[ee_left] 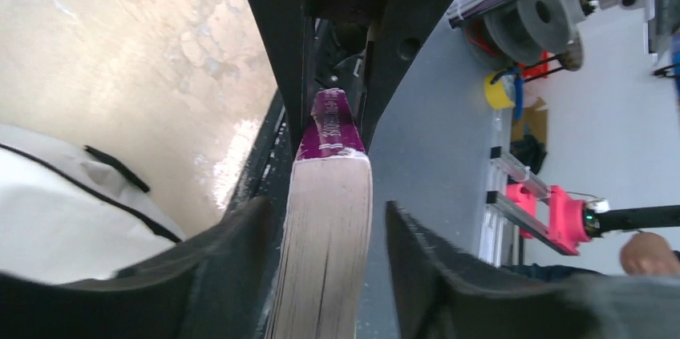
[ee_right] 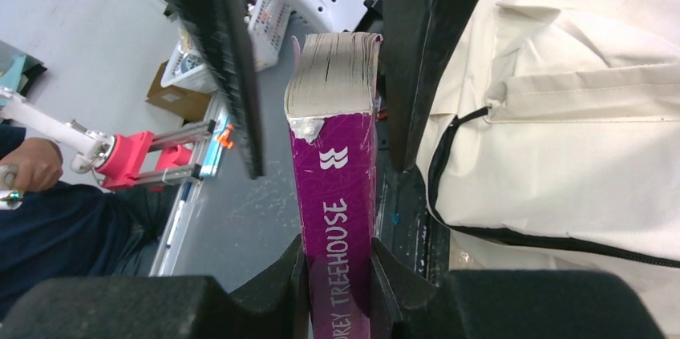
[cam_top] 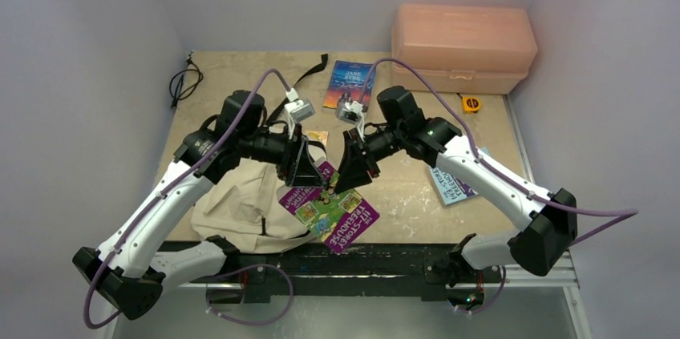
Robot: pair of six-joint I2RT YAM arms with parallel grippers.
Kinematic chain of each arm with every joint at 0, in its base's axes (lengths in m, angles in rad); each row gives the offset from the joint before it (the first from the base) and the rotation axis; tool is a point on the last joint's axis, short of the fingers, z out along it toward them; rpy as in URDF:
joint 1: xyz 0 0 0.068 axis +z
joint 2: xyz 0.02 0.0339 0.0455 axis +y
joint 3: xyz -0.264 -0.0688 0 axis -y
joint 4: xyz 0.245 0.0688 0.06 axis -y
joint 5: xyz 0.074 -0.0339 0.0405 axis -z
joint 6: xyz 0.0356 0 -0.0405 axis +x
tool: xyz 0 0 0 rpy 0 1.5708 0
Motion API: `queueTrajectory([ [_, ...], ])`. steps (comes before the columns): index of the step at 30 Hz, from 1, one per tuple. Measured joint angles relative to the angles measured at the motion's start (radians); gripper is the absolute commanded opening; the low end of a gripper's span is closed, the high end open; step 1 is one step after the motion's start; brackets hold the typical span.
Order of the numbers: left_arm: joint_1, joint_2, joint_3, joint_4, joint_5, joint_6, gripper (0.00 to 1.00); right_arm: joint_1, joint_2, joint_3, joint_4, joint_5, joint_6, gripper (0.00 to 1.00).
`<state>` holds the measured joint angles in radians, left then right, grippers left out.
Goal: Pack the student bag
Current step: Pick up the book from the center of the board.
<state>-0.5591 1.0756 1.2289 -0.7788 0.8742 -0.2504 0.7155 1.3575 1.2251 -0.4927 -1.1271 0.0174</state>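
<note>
black fingers (ee_right: 269, 295) of the right gripper (ee_right: 337, 255) fill the near edge of its wrist view. they are clamped on the spine of a thick purple treehouse book (ee_right: 333, 163), held at the near edge of the bench (cam_top: 417, 199). opposite, the left gripper (ee_left: 325, 209) straddles the book's page edge with its fingers apart. one finger sits close against a cover and the other shows a clear gap, so it does not look like a firm hold.

the student bag (cam_top: 240, 207) lies slumped on the bench just beside the book, under the left arm. it is cream fabric with a black zipper line; whether its mouth is open cannot be told. the bag looks light, soft and floppy, likely to collapse or slide when pushed, so a pinch on the fabric rim beside the zipper seems the best hold.

the book seems stiff and fairly heavy, with a glossy cover that may slip. gripping across the spine looks safest, since the pages could fan.
</note>
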Motion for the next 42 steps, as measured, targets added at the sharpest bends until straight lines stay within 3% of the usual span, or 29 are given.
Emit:
queueTrajectory([
  [3, 0.001, -0.005, -0.044, 0.022, 0.041, -0.021, 0.24, 0.001, 0.010, 0.015, -0.003, -0.018, -0.004, 0.00],
  [5, 0.001, -0.011, -0.064, 0.032, 0.057, -0.024, 0.00, 0.003, 0.017, 0.022, -0.011, -0.021, -0.014, 0.00],
  [7, 0.000, -0.023, -0.072, 0.036, 0.058, -0.029, 0.00, 0.003, 0.028, 0.023, -0.018, -0.031, -0.019, 0.03],
  [8, 0.001, -0.031, -0.074, 0.035, 0.049, -0.030, 0.00, 0.004, 0.034, 0.025, -0.014, -0.039, -0.023, 0.10],
  [11, 0.000, -0.069, -0.077, 0.021, 0.002, -0.046, 0.00, 0.010, 0.041, 0.024, 0.019, -0.055, -0.018, 0.44],
  [13, 0.002, -0.110, -0.077, 0.013, -0.050, -0.064, 0.00, 0.013, 0.029, -0.008, 0.114, -0.070, 0.023, 0.59],
  [15, 0.016, -0.167, -0.077, 0.001, -0.112, -0.092, 0.00, 0.005, -0.016, -0.084, 0.213, -0.070, 0.086, 0.68],
  [19, 0.043, -0.325, -0.077, 0.019, -0.243, -0.161, 0.00, -0.019, -0.117, -0.264, 0.518, -0.037, 0.296, 0.75],
  [27, 0.060, -0.442, -0.090, 0.137, -0.402, -0.278, 0.00, -0.021, -0.063, -0.382, 1.107, 0.028, 0.748, 0.76],
  [33, 0.061, -0.502, -0.162, 0.242, -0.454, -0.343, 0.00, -0.017, 0.021, -0.473, 1.609, 0.098, 1.136, 0.69],
  [36, 0.061, -0.521, -0.189, 0.285, -0.478, -0.378, 0.00, -0.011, 0.065, -0.496, 1.794, 0.128, 1.265, 0.61],
  [40, 0.061, -0.529, -0.211, 0.329, -0.489, -0.417, 0.00, -0.005, 0.078, -0.513, 1.899, 0.166, 1.355, 0.43],
  [42, 0.060, -0.536, -0.223, 0.354, -0.490, -0.432, 0.00, -0.005, 0.078, -0.517, 1.924, 0.188, 1.384, 0.26],
])
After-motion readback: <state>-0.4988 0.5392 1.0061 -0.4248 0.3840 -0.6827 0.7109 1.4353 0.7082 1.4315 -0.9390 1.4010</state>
